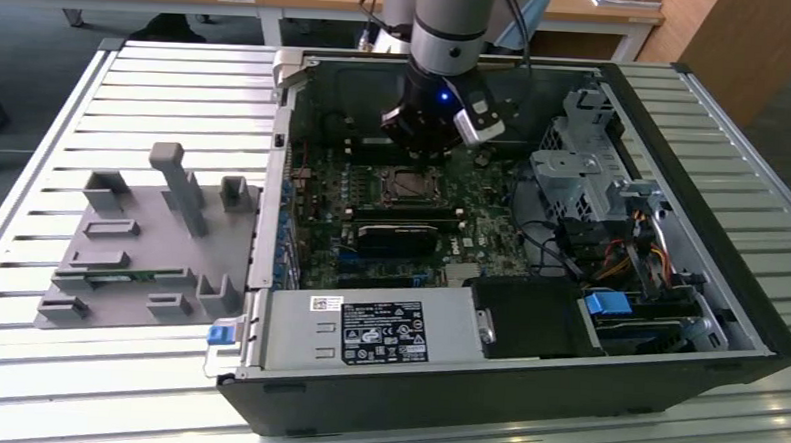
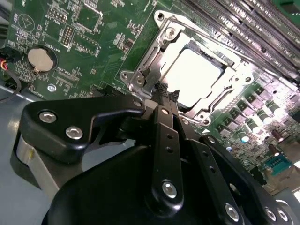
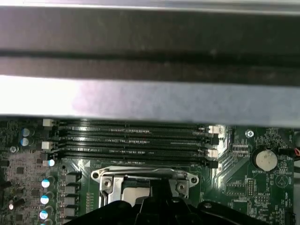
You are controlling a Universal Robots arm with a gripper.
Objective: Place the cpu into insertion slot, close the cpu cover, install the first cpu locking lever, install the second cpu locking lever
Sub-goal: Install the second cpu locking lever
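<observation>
a: starting at the exterior view's left, what sits on the bench (image 1: 42, 366)?

b: a grey moulded fixture (image 1: 141, 260) with upright posts, well apart from the work. just beside it, towards the exterior view's right, lies the open computer case (image 1: 711, 325) with the green motherboard (image 1: 324, 193) inside.

a: and the task's things?

b: the insertion slot (image 2: 187, 77) is in the middle of the board, near the long black memory slots (image 3: 136, 140). the cpu (image 2: 192, 77) lies flat in it, its pale face up. the cpu cover (image 2: 159, 51), a grey metal frame, lies down around the chip.

a: the end effector (image 2: 167, 93)?

b: it hangs over the socket's edge, its fingertips (image 2: 162, 88) pressed together at the frame's rim; whether they pinch anything cannot be told.

a: further right?

b: the drive cage (image 1: 585, 160) and a bundle of cables (image 1: 634, 257) along the case's side.
</observation>
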